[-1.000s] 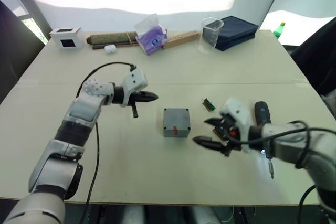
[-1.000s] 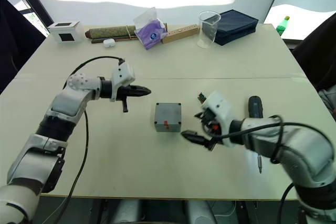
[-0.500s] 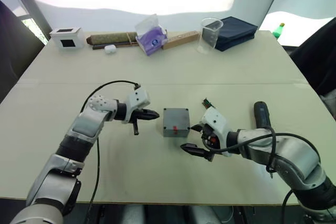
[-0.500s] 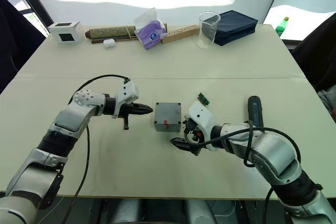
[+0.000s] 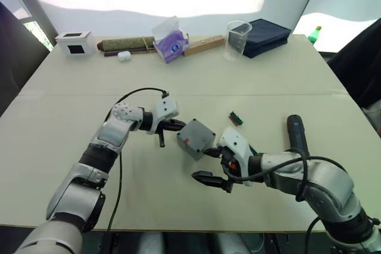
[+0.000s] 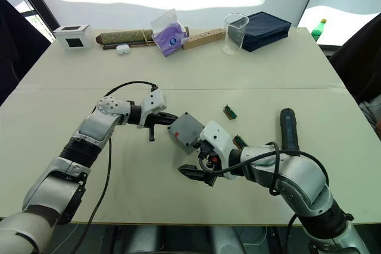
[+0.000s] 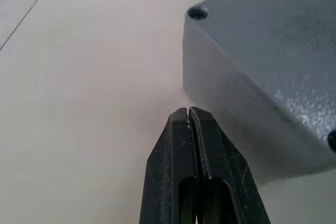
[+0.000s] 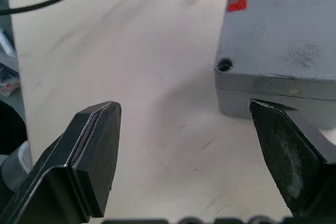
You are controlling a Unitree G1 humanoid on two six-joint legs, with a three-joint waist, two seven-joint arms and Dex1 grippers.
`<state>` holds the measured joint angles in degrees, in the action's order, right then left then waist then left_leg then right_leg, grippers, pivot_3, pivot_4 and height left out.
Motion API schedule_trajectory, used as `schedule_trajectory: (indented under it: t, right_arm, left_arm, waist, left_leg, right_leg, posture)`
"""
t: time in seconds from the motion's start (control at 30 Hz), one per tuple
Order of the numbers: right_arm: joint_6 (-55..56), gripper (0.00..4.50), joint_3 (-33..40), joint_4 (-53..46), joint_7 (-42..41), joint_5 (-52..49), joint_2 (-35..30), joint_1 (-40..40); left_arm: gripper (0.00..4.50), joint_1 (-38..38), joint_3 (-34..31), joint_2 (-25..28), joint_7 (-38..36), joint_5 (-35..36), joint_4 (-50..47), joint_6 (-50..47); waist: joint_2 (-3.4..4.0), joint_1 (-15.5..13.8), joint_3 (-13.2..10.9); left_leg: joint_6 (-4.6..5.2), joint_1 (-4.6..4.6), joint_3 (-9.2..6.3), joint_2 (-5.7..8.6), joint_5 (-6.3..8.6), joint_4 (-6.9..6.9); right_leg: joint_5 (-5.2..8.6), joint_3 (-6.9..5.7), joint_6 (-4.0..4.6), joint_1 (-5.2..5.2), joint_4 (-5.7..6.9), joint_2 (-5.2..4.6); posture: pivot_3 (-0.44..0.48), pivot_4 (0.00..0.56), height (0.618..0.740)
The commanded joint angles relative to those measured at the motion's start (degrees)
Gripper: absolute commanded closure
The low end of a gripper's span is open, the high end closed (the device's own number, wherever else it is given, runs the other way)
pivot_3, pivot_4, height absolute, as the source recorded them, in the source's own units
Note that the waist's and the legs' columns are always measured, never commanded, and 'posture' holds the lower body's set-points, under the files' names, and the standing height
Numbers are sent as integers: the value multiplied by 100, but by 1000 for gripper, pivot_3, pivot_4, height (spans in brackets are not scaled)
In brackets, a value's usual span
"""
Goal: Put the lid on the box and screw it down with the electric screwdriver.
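Observation:
The grey box [image 5: 195, 138] sits mid-table, turned askew, its red mark [image 8: 237, 4] on the side wall. The lid [image 8: 283, 30] lies on top of it; a seam and corner screw holes show. My left gripper [image 5: 176, 126] is shut, and its tip [image 7: 188, 113] is at the box's left wall. My right gripper [image 5: 208, 165] is open at the box's near right corner, with one finger [image 8: 283, 145] against the wall and the other finger [image 8: 97, 153] over bare table. The black electric screwdriver [image 5: 296, 134] lies on the table to the right, beyond my right forearm.
Green-brown strips [image 5: 237, 118] lie right of the box. Along the far edge are a white box with a black window [image 5: 74, 43], a brown roll [image 5: 125, 43], a purple tissue pack [image 5: 171, 43], a wooden block [image 5: 205, 44], a clear beaker [image 5: 239, 37] and a dark blue case [image 5: 268, 28].
Both grippers have closed in on the box, the left moving right, the right moving left. The box has turned from square to askew and shifted slightly.

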<state>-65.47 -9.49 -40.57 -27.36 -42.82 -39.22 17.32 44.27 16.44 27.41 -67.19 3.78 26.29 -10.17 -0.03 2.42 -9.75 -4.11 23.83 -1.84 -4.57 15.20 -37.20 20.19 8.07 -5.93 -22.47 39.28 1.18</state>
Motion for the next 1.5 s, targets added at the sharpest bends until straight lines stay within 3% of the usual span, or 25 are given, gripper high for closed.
schedule_trajectory:
  t: [0.03,0.27,0.63,1.03,1.5]
  right_arm:
    - [412,260,196,-286,-303,406,-666,-63]
    - [1711,260,-474,832,-885,1596,-930,285]
    - [3047,260,-1049,2313,-1826,2659,-557,846]
    - [2474,260,-785,1495,-2333,2305,-479,355]
    - [2298,260,-604,1361,-2245,2493,-605,260]
  left_arm:
    - [4500,92,-173,457,-315,-37,70,163]
    - [4500,-794,-72,1171,-1246,427,-1367,-777]
    - [4500,-1198,-167,667,-473,515,-2041,-1145]
    - [4500,-791,78,6,-333,238,-838,3]
    - [4500,-459,-56,184,-700,278,-656,22]
  waist:
    - [0,1,0]
    - [0,19,0]
    - [-2,-3,-1]
    - [-2,-31,-1]
    - [-2,2,-1]
  left_leg:
    - [2,1,0,0,1,-1]
    - [20,-6,2,-3,12,3]
    - [9,-8,0,-2,5,-9]
    - [2,-11,-2,2,1,-17]
    - [2,-13,-3,1,1,-14]
  right_leg:
    - [0,0,0,-1,0,0]
    - [1,0,1,0,1,2]
    - [0,-6,1,5,11,-3]
    - [0,-9,1,16,12,-6]
    - [0,-9,1,14,14,-4]
  posture:
    - [0,150,740]
    - [0,150,740]
    - [0,150,740]
    - [0,150,740]
    - [0,150,740]
